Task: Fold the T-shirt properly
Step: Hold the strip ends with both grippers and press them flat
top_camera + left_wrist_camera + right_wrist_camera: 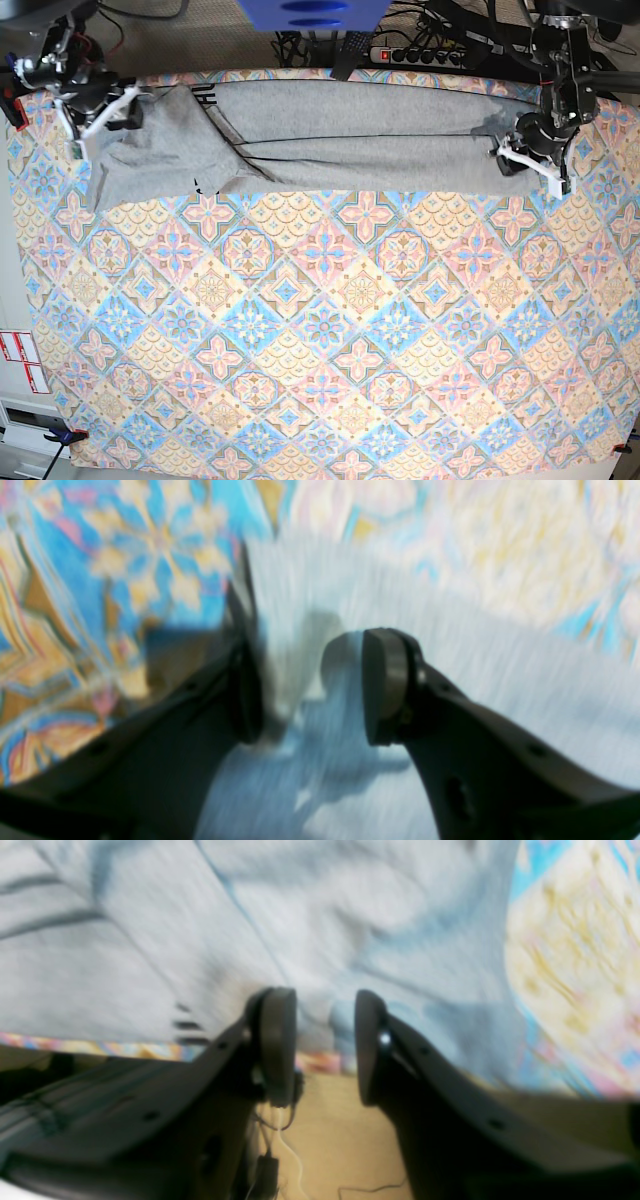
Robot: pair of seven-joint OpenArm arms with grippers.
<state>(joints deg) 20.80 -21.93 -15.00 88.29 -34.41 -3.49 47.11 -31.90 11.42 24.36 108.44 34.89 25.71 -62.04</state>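
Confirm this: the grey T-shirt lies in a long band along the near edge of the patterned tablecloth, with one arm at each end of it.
Not quite. The T-shirt lies along the far edge of the tablecloth, by the cables and power strip, not the near edge. The base view shows it. The rest holds: it is a long band, with the left gripper at one end and the right gripper at the other.

Both grippers are dark grey to black — the left gripper (310, 685) has broad curved finger arms with small round holes, each tipped with a flat oval pad (382, 685). The right gripper (325, 1045) looks the same, with a shiny screw by one pad. From above, both arms carry white brackets and black cables
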